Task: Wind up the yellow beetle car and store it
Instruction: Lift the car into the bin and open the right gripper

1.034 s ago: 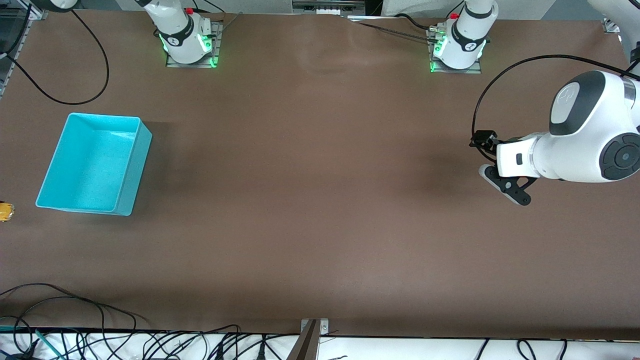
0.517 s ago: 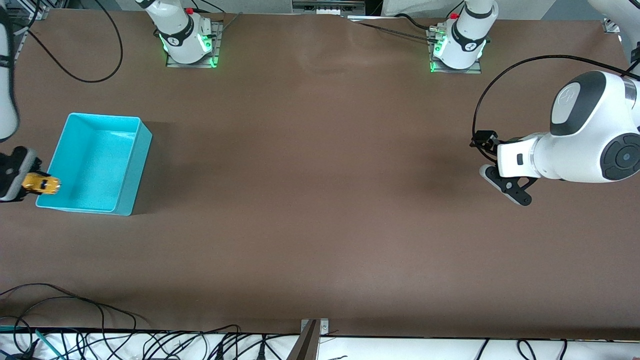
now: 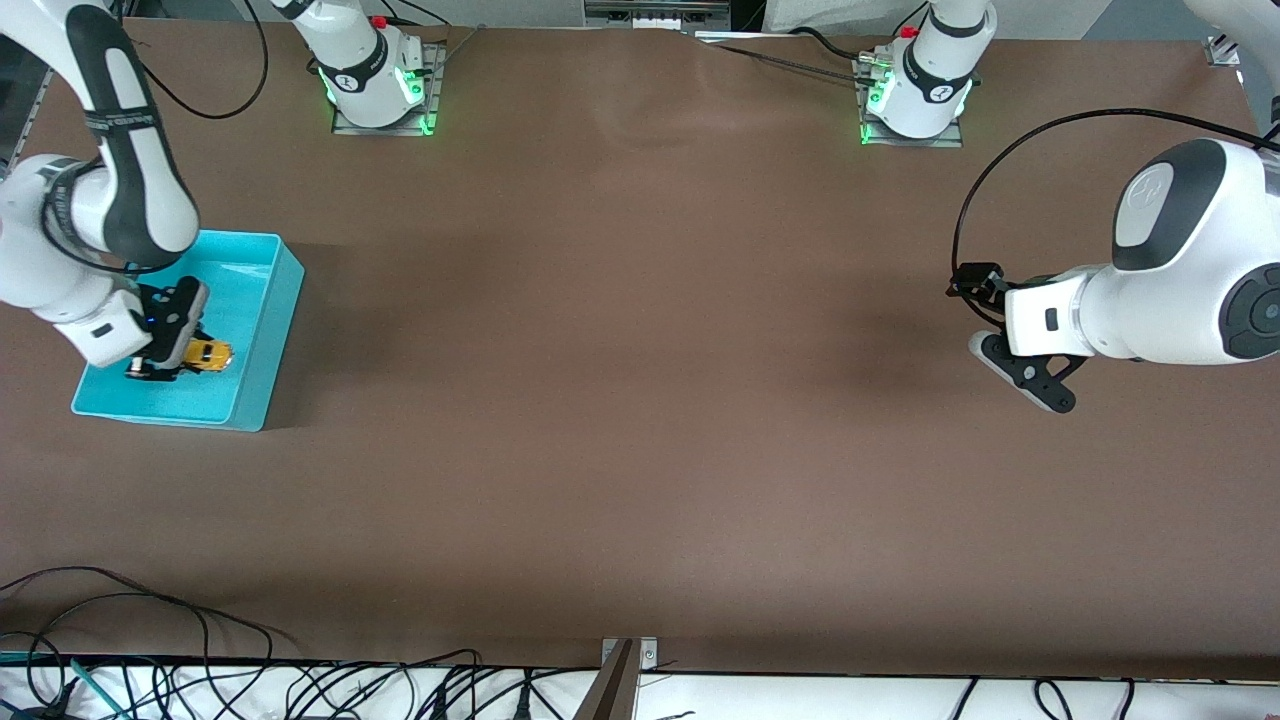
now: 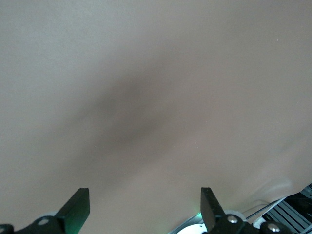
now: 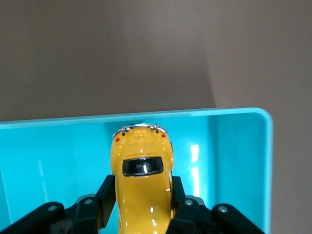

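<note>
The yellow beetle car (image 5: 143, 187) is clamped between the fingers (image 5: 108, 194) of the right gripper (image 5: 142, 204) and is held over the inside of the turquoise bin (image 5: 234, 161), near one corner.

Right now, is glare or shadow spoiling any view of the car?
Right wrist view: yellow beetle car sharp, only small highlights on roof and turquoise bin floor. Front view: right gripper partly hides it. Left wrist view: only a soft shadow on bare table.
</note>
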`<state>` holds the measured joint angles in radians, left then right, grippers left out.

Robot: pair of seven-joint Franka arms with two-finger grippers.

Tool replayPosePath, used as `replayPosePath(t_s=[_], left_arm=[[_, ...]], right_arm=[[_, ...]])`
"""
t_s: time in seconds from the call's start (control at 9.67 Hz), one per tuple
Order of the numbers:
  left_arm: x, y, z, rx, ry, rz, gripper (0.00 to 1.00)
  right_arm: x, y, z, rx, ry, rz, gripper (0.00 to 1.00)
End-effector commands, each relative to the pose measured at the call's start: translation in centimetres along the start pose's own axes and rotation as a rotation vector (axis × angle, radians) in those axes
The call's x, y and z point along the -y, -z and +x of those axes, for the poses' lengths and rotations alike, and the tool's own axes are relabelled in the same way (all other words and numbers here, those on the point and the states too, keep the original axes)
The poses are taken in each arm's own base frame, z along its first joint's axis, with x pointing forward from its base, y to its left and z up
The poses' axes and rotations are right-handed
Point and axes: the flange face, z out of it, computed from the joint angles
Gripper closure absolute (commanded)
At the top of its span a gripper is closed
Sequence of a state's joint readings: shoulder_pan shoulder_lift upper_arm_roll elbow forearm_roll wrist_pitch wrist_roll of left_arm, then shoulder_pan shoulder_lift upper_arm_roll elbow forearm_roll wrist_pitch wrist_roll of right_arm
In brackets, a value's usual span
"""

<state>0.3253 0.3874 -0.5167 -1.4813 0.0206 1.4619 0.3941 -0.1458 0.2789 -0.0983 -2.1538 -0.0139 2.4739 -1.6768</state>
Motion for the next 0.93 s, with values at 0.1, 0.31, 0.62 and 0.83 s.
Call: replayPosePath(t_s=[0.1, 0.31, 0.62, 0.83], left_arm=[[-0.2, 2.6, -1.7, -0.067, 0.085, 0.1, 0.0], [-0.2, 3.4, -2.9, -0.188, 0.113, 0.193, 0.0], [-2.6, 5.9, -6.5, -0.246, 0.174, 0.234, 0.0], [-7.2, 7.9, -9.5, -0.309, 0.281, 0.247, 0.0]], right_arm=[[2.4, -1.4, -1.5, 0.052, 0.039, -0.03, 1.0], [3.0, -2.9, -3.3, 0.063, 0.065, -0.015, 1.0], [3.6, -5.2, -4.8, 0.072, 0.049, 0.008, 1.0], [4.1, -6.3, -5.5, 0.075, 0.037, 0.021, 1.0]])
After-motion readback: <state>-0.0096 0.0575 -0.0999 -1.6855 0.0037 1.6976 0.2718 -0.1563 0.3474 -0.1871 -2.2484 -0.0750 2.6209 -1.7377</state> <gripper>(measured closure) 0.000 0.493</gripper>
